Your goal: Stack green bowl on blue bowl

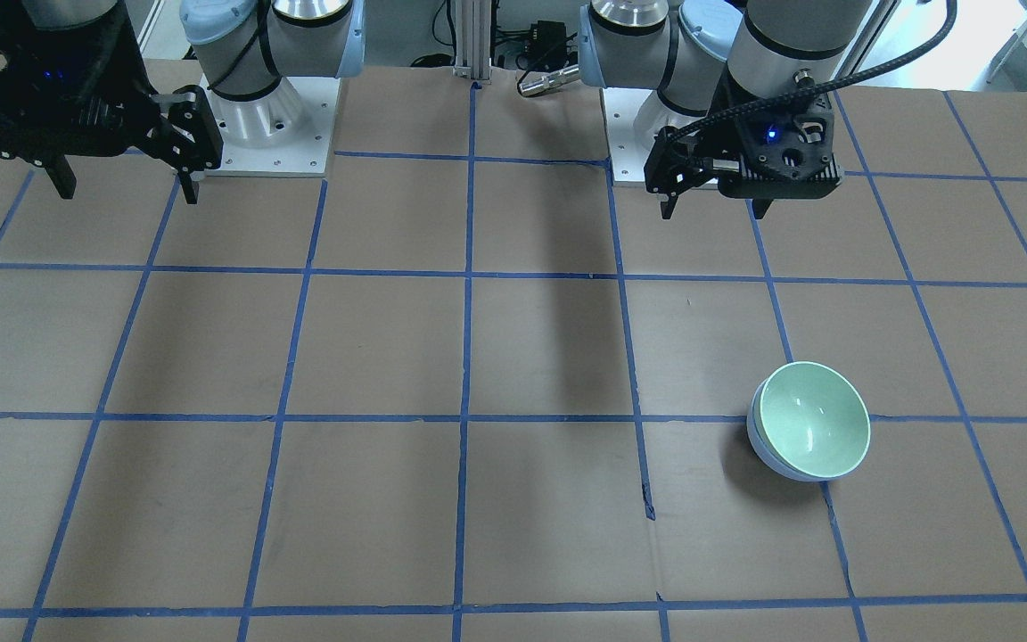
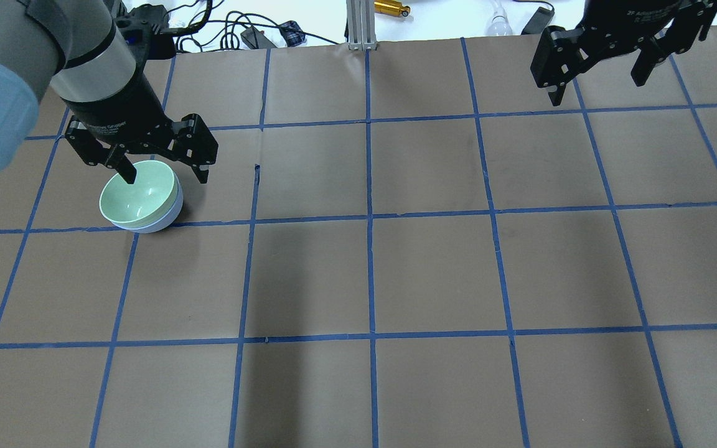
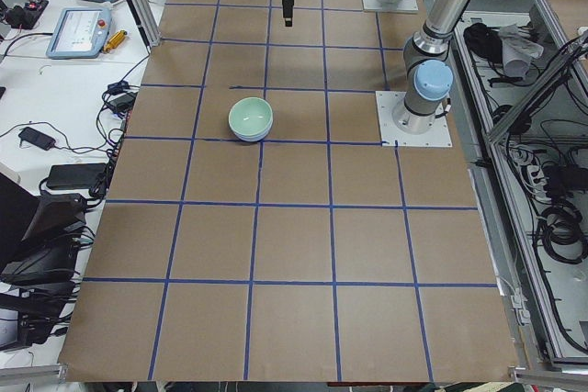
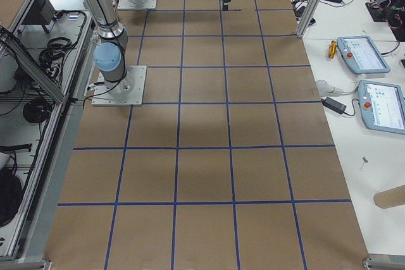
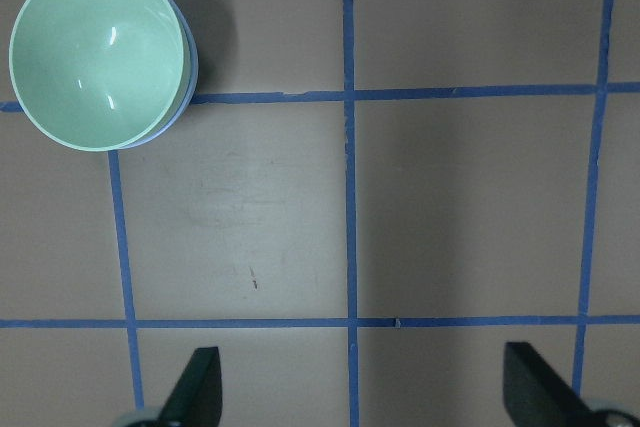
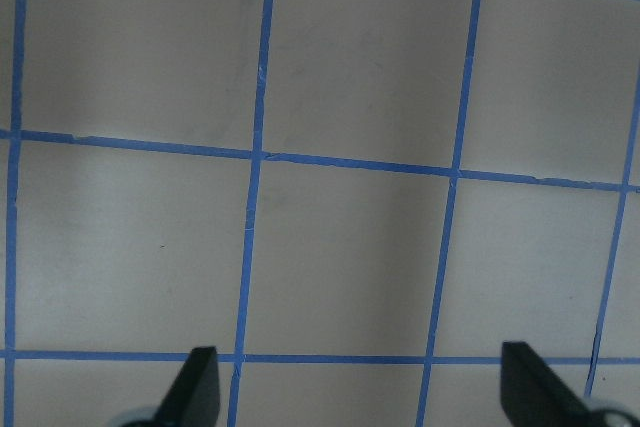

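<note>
- While both arms hang above it, the wide flat table (image 1: 513, 357), covered in brown paper and ruled into squares by blue tape lines (image 1: 464, 419), carries only the two nested bowls, on the robot's left half.
- The left grey-and-silver robot arm (image 1: 772, 45) reaches out from its white base plate and holds its tool raised over the table, closer to the robot than the bowls.
- The right grey-and-silver robot arm (image 1: 50, 27) is raised on the opposite side, well apart from the bowls.
- The left black two-finger gripper (image 1: 714, 209) has its fingers spread wide with nothing between them; its wrist camera shows both fingertips apart and the bowls farther out, off to one side.
- The right black two-finger gripper (image 1: 126, 189) likewise has its fingers wide apart and holds nothing, with only taped paper beneath it.
- The round, glossy, mint-green bowl (image 1: 815, 421) sits upright inside the other bowl, mouth up, free of both grippers.
- The round, glossy, pale periwinkle-blue bowl (image 1: 763, 450) rests on the table across a tape line, showing only as a thin crescent under the green one.
</note>
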You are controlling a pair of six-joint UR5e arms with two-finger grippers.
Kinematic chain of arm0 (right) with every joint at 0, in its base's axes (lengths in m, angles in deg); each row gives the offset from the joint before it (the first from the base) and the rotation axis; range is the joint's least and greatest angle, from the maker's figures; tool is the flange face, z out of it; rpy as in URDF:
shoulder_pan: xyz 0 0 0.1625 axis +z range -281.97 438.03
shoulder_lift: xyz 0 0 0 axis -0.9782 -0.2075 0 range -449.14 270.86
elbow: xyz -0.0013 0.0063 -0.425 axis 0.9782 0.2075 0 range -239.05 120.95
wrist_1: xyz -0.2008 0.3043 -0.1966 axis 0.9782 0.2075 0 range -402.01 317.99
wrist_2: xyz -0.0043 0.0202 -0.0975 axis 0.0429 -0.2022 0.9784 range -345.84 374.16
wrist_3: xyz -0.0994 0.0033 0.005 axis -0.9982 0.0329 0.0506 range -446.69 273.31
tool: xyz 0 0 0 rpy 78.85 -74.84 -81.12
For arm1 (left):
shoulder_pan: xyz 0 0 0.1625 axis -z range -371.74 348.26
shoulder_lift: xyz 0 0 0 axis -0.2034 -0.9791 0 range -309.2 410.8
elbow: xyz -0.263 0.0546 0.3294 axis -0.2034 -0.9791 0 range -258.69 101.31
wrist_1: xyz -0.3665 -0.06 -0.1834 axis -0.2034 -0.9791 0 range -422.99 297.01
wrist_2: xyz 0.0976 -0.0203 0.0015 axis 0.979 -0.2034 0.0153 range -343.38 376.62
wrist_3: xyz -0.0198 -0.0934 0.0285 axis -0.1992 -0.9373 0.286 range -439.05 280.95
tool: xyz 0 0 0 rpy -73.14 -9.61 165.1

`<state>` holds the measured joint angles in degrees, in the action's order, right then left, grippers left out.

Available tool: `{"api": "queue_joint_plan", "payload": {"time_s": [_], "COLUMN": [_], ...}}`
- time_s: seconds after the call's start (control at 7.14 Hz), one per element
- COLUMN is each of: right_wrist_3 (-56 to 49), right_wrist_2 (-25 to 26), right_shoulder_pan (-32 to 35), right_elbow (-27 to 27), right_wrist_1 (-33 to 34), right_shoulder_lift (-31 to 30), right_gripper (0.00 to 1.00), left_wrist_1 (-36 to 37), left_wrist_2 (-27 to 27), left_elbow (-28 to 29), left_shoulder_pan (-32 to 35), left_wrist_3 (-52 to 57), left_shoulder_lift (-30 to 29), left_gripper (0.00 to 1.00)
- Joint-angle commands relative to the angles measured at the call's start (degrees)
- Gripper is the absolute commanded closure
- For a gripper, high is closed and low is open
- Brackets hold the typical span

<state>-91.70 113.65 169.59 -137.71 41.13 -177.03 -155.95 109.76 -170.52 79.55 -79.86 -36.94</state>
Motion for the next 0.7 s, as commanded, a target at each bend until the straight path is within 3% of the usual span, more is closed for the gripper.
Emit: {"api": "queue_joint_plan", "payload": {"time_s": [0.0, 0.56], "right_wrist_3": [0.00, 0.00], "right_wrist_2": [0.00, 0.00], "right_shoulder_pan": [0.02, 0.02], "right_elbow": [0.00, 0.00], "right_wrist_1": [0.00, 0.00], "right_shoulder_lift": [0.00, 0.00], "right_gripper": [0.00, 0.00], "left_wrist_1": [-0.11, -0.20], "left_wrist_2": [-2.50, -2.35], "left_elbow": [0.51, 0.34], "left_shoulder_pan": [-1.02, -1.47], "left_wrist_3": [-0.08, 0.01], "left_shoulder_lift": [-0.14, 0.12], "left_gripper": [0.00, 0.00]}}
